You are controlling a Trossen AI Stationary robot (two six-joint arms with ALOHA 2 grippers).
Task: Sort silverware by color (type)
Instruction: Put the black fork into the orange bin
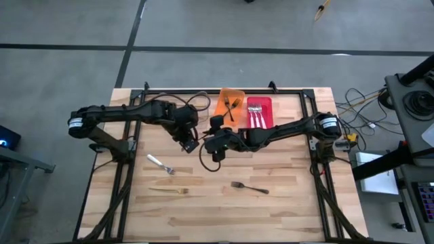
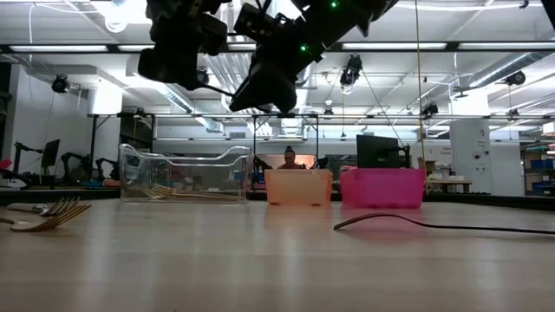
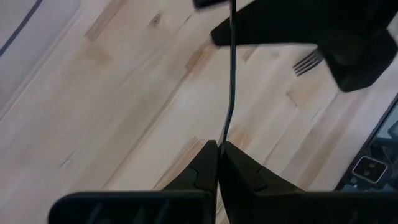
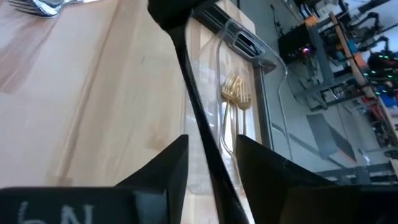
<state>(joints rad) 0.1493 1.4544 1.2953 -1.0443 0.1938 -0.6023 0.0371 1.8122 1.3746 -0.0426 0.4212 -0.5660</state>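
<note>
Your left gripper [image 3: 217, 163] is clenched on a black utensil [image 3: 231, 74]; your right gripper [image 4: 211, 155] straddles it, jaws apart. Close the right firmly before the left lets go, then carry it to the orange bin [image 1: 230, 107].

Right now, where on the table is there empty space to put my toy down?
The front strip of the table, nearer than the gold fork and black fork, is bare. So is the right side. The middle and back are crowded by both arms, the orange bin and red bin.

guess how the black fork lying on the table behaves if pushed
The black fork looks slim, so probably light and likely to skate on the smooth wooden table. In the low view it arches off the wood, so a nudge off-centre may spin it.
</note>
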